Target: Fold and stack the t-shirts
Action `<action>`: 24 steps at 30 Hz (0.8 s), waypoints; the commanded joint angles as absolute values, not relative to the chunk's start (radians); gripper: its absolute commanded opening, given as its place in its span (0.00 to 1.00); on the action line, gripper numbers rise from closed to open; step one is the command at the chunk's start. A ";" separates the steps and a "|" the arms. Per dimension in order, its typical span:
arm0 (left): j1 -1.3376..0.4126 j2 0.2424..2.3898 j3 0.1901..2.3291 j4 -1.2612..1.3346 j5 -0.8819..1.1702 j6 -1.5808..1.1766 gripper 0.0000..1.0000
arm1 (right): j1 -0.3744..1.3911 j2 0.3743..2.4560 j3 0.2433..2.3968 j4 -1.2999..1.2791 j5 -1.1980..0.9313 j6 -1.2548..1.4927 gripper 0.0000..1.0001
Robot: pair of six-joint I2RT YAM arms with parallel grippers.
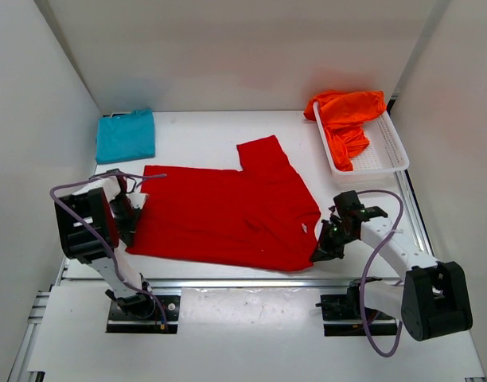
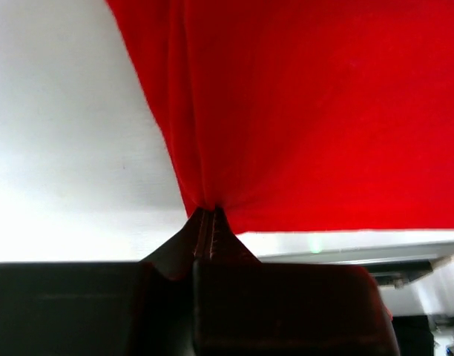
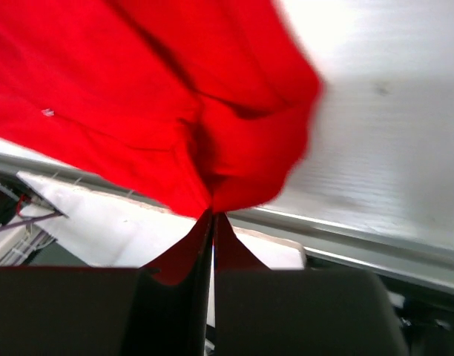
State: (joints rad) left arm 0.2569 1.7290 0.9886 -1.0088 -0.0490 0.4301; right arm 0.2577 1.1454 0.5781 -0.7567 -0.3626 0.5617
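Red t-shirt [image 1: 227, 215] flat, left arm [image 1: 88, 219], right arm [image 1: 391, 239] low, jaws clamped on opposite edges

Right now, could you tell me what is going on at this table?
Both arms are handling the red shirt, which lies spread on the table. The left jaws are shut on its left edge and the right jaws on its near right corner. The teal shirt lies folded at the far left. The orange shirt sits bunched in the basket at the far right.

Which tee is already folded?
The teal-blue t-shirt, a neat rectangle at the far left corner; the red t-shirt lies spread out, the orange t-shirt crumpled in the basket.
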 commanded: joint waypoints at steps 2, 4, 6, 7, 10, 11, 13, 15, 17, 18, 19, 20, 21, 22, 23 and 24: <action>0.327 1.625 0.977 -1.081 -0.073 0.512 0.00 | 0.221 1.166 0.621 -0.909 -0.281 0.523 0.00; 0.348 1.588 0.954 -1.124 -0.097 0.549 0.00 | 0.199 1.175 0.632 -0.960 -0.273 0.494 0.00; 0.339 1.585 0.942 -1.153 -0.112 0.549 0.00 | 0.181 1.173 0.630 -0.976 -0.262 0.463 0.00; 0.330 1.580 0.930 -1.167 -0.110 0.543 0.00 | 0.170 1.167 0.630 -0.988 -0.264 0.448 0.00; 0.296 1.577 0.905 -1.198 -0.110 0.531 0.00 | 0.134 1.155 0.626 -0.989 -0.268 0.405 0.00; 0.290 1.574 0.891 -1.192 -0.129 0.513 0.00 | 0.127 1.157 0.627 -0.988 -0.273 0.397 0.00; 0.284 1.563 0.868 -1.192 -0.158 0.496 0.00 | 0.135 1.149 0.629 -0.992 -0.275 0.390 0.00; 0.284 1.549 0.851 -1.195 -0.181 0.488 0.00 | 0.159 1.146 0.627 -1.002 -0.275 0.394 0.00; 0.302 1.534 0.828 -1.192 -0.202 0.488 0.05 | 0.181 1.146 0.629 -1.014 -0.262 0.408 0.12; 0.302 1.534 0.819 -1.190 -0.219 0.486 0.13 | 0.178 1.144 0.630 -1.015 -0.249 0.407 0.26; 0.317 1.528 0.819 -1.187 -0.228 0.485 0.25 | 0.166 1.132 0.640 -1.019 -0.252 0.407 0.34; 0.333 1.519 0.819 -1.190 -0.230 0.488 0.31 | 0.157 1.118 0.640 -1.028 -0.245 0.400 0.37; 0.339 1.523 0.837 -1.193 -0.230 0.480 0.47 | 0.160 1.108 0.658 -1.026 -0.229 0.399 0.67; 0.353 1.516 0.850 -1.200 -0.229 0.485 0.59 | 0.175 1.103 0.691 -1.029 -0.200 0.403 0.69; 0.366 1.517 0.871 -1.210 -0.233 0.486 0.62 | 0.195 1.117 0.740 -1.031 -0.190 0.397 0.69; 0.377 1.519 0.911 -1.219 -0.235 0.489 0.65 | 0.222 1.129 0.779 -1.045 -0.170 0.394 0.69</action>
State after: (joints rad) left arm 0.3485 1.5585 0.8387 -1.2087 -0.1967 0.4858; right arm 0.1810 1.1320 0.6575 -1.0206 -0.2279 0.4099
